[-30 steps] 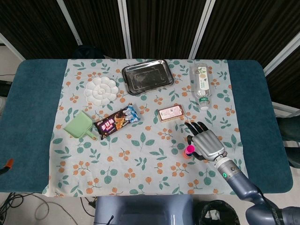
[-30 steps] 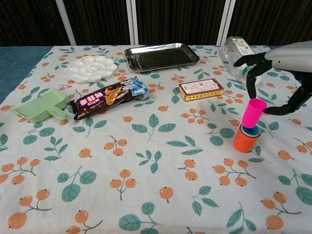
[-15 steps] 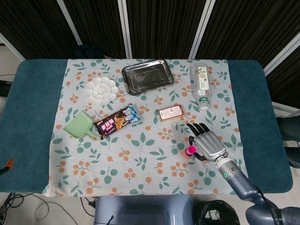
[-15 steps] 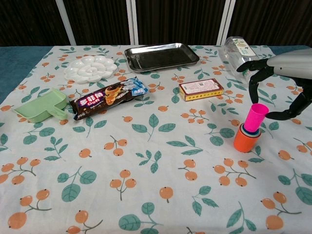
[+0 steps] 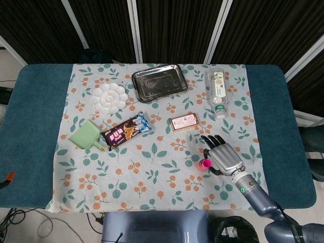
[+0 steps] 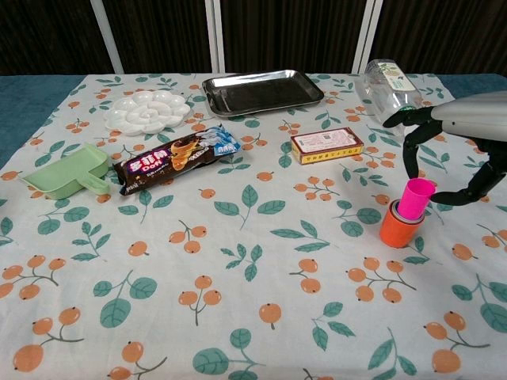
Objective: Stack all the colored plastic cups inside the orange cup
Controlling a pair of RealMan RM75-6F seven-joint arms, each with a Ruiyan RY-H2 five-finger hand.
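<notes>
- We judge the main risk to be the pink cup (image 6: 415,198): it sits tilted in the blue cup (image 6: 402,214) inside the orange cup (image 6: 401,227), right of the middle of the surface (image 6: 238,317), so a brush could tip the stack.
- Our right hand (image 6: 447,146) arches over the stack, fingers (image 6: 412,146) spread apart, holding nothing.
- We cannot tell whether any fingertip touches the pink cup.
- Our left hand is out of sight.
</notes>
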